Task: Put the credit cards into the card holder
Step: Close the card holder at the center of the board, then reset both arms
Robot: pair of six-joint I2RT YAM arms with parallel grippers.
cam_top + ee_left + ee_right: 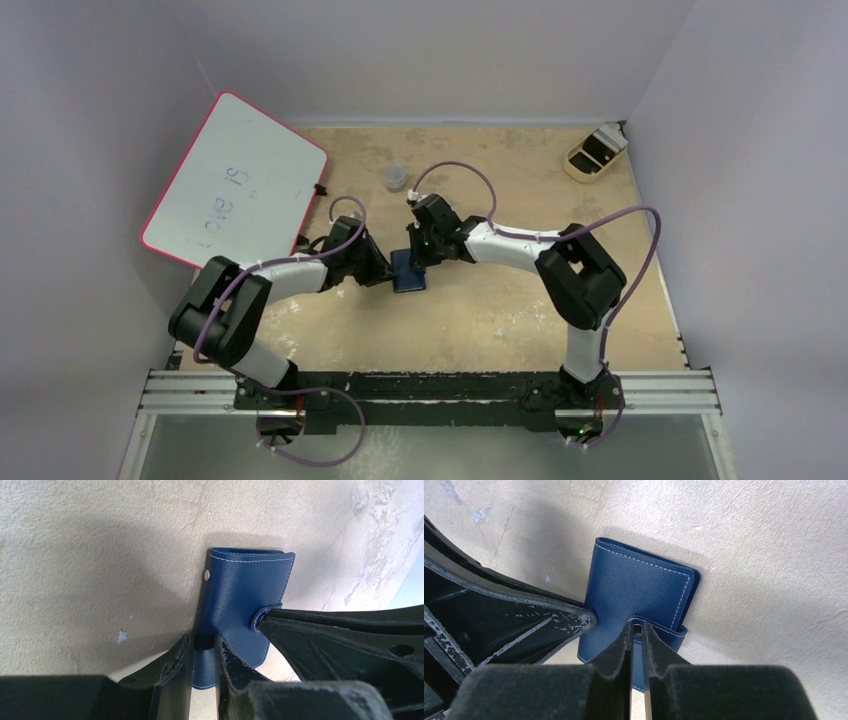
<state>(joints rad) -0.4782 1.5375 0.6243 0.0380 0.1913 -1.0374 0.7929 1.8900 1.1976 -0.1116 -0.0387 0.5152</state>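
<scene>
Left wrist view shows the left tool clamped on the near edge of the navy card holder, one finger on each side of the cover. Right wrist view shows the right tool pinched almost shut on the holder's snap tab. The holder is folded and sits mid-tabletop between the arms; whether it rests on the surface or hangs just above is unclear. A whiteboard lies far left, a tan tray in the far right corner.
</scene>
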